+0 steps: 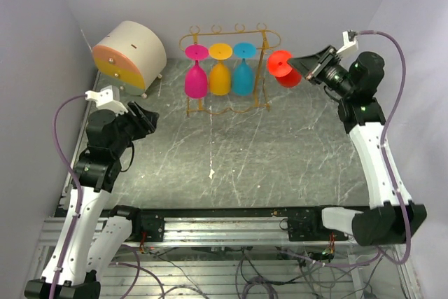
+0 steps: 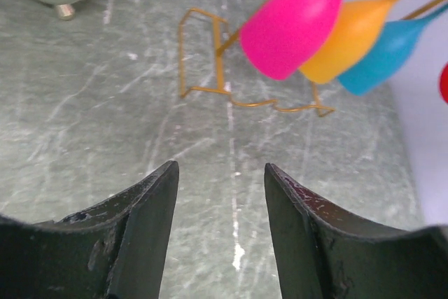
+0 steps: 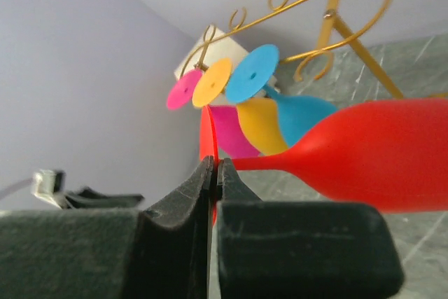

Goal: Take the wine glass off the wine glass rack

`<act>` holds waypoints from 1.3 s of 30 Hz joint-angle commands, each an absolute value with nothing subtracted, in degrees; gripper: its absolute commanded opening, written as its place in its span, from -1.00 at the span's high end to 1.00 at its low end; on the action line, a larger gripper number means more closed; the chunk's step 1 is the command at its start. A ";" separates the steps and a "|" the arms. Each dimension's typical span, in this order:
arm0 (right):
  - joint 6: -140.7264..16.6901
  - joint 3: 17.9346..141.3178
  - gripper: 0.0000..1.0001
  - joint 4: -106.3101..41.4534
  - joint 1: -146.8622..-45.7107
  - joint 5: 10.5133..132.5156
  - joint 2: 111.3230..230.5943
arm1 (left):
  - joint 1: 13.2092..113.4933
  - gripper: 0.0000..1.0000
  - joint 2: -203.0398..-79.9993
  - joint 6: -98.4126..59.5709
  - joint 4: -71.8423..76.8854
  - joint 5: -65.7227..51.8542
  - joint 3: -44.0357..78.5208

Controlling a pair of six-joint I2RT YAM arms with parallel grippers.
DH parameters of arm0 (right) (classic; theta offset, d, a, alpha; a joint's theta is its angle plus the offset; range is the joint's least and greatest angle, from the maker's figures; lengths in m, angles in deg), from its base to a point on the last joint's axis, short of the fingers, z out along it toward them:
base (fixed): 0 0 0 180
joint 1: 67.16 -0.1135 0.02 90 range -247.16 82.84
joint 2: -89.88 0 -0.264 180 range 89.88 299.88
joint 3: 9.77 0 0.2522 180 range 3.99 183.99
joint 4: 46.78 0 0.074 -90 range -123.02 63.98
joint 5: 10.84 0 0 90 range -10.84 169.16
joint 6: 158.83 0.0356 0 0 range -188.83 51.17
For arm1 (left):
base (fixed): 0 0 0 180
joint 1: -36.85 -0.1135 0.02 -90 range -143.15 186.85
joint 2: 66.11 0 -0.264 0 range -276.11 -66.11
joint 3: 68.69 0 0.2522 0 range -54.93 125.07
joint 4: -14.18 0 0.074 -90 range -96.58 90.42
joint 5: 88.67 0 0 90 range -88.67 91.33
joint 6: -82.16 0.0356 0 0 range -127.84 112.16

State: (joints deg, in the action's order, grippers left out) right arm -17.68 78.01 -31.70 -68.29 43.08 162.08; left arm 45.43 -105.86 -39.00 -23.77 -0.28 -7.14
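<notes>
The bright red, glossy, opaque wine glass (image 1: 283, 68) looks like moulded plastic, so I judge it light, stiff and less breakable than real glass, though smooth enough to slip. The thin flat foot and the slim stem are the sensible places to hold it, since the rounded bowl gives two flat pads little to bite on. The jaws of the right gripper (image 1: 302, 66) are closed on that foot. In the right wrist view they are pinched almost together with the red disc edge-on between them. Held this way the bowl hangs down below the grip, so I would expect the glass to pivot or slide if moved briskly. The glass hangs roughly upside down in the air, just beside the right upright of the golden-yellow thin wire rack (image 1: 265, 75). It is off the rail and above the dark marbled tabletop (image 1: 280, 152). It has a round foot, a narrow stem and a tulip-shaped bowl, all in one even red. On the rack three matching glasses hang upside down by their feet: a pink one (image 1: 195, 78), an orange one (image 1: 220, 75) and a blue one (image 1: 243, 75). The left gripper (image 1: 143, 118) hangs in the air over the tabletop, well apart from the rack, its jaws wide and holding nothing. A cream round drawer box (image 1: 129, 54) stands at the far left.
</notes>
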 commanded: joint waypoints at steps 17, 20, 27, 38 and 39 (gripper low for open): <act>-84.42 69.01 1.00 -23.90 -140.52 119.08 155.66 | 45.01 -0.33 -106.30 -58.16 -28.99 -35.70 6.32; -91.97 65.45 1.00 -30.58 -145.23 124.84 156.02 | 45.03 -0.32 -106.51 -60.12 -34.62 -36.18 7.37; -109.14 54.27 1.00 -51.93 -150.25 126.37 153.81 | 45.02 -0.31 -102.87 -75.44 -26.72 -43.84 -3.48; -116.87 50.11 1.00 -64.55 -152.91 115.45 157.34 | 45.03 -0.32 -102.29 -78.80 -27.57 -41.93 -6.70; -117.15 50.47 1.00 -65.09 -153.03 115.19 158.12 | 45.03 -0.32 -102.30 -79.49 -27.12 -41.96 -6.91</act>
